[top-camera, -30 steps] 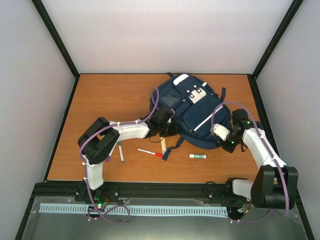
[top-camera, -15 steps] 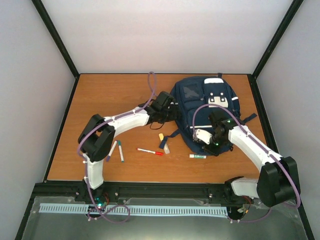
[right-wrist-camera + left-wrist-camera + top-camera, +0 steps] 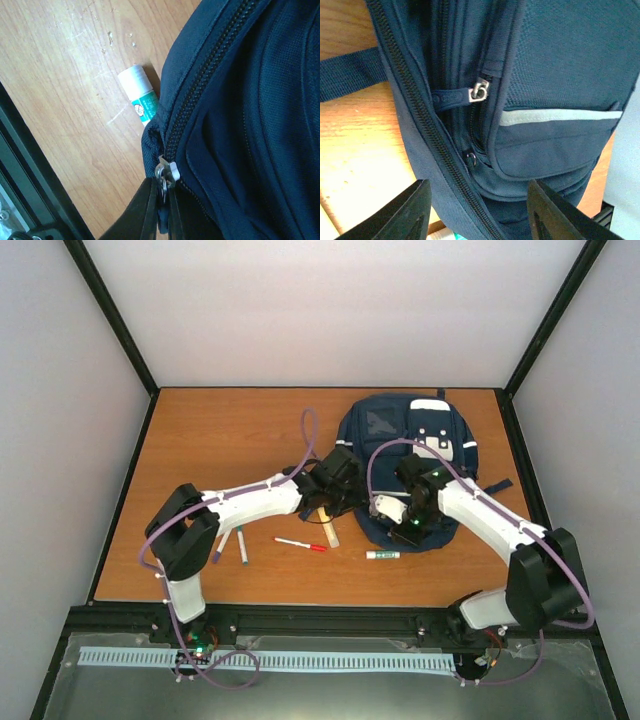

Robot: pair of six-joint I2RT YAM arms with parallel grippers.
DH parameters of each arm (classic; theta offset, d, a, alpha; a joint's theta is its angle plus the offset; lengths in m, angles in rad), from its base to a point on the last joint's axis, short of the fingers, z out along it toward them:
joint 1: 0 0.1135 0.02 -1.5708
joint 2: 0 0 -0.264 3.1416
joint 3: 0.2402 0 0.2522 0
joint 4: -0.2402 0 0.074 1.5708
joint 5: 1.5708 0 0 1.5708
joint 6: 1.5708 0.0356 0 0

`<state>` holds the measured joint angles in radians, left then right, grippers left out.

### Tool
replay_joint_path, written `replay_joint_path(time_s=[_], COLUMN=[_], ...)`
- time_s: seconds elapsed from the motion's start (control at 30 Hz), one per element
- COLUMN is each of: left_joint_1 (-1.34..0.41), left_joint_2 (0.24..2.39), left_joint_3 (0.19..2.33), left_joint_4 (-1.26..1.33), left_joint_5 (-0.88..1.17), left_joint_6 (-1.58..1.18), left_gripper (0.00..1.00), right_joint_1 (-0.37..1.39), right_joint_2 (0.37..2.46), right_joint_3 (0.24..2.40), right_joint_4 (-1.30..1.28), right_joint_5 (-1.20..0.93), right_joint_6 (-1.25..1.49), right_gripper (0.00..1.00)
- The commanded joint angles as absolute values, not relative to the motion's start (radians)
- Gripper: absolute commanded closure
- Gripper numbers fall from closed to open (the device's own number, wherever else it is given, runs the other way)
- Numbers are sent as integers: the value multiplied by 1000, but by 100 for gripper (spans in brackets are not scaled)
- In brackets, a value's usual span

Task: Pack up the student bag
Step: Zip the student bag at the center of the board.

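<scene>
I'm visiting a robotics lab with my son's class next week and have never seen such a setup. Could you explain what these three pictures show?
You are looking at two white robot arms bolted at the near edge of a table, each ending in a two-finger gripper. The wide picture comes from a fixed camera above and behind them. The two close-ups come from a small camera on each wrist.

On the wooden table lies a large navy blue fabric backpack. Beside it are a white glue stick with a green label, a white marker with a red cap and two pens.

The right gripper is shut on a metal zipper pull at the backpack's edge. The left gripper is open at the backpack's zippered side and holds nothing.
</scene>
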<state>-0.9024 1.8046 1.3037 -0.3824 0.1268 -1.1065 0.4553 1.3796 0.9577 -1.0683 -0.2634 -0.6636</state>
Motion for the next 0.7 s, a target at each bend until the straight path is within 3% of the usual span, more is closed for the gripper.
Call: replay_joint_path(time_s=[0.0, 0.23, 0.33, 0.4, 0.67], left_joint_1=[-940, -947, -950, -947, -943], left_joint_2=[1842, 1845, 1732, 1670, 1729], left_joint_3=[1297, 1236, 1106, 1050, 1033], left_joint_4=[-378, -274, -179, -156, 21], left_joint_5=[199, 203, 102, 45, 159], left_joint_6=[-1175, -1245, -1328, -1352, -1381], left_gripper=[48, 54, 39, 36, 36], right_joint_1=[484, 491, 491, 491, 491], right_joint_2=[1403, 1408, 1399, 1390, 1376], right_joint_3=[1026, 1012, 1003, 1000, 998], right_joint_4=[-1034, -1040, -1039, -1033, -1028], right_joint_5=[-334, -293, -284, -279, -261], right_joint_6=[-607, -580, -581, -581, -586], right_gripper=[97, 97, 97, 97, 97])
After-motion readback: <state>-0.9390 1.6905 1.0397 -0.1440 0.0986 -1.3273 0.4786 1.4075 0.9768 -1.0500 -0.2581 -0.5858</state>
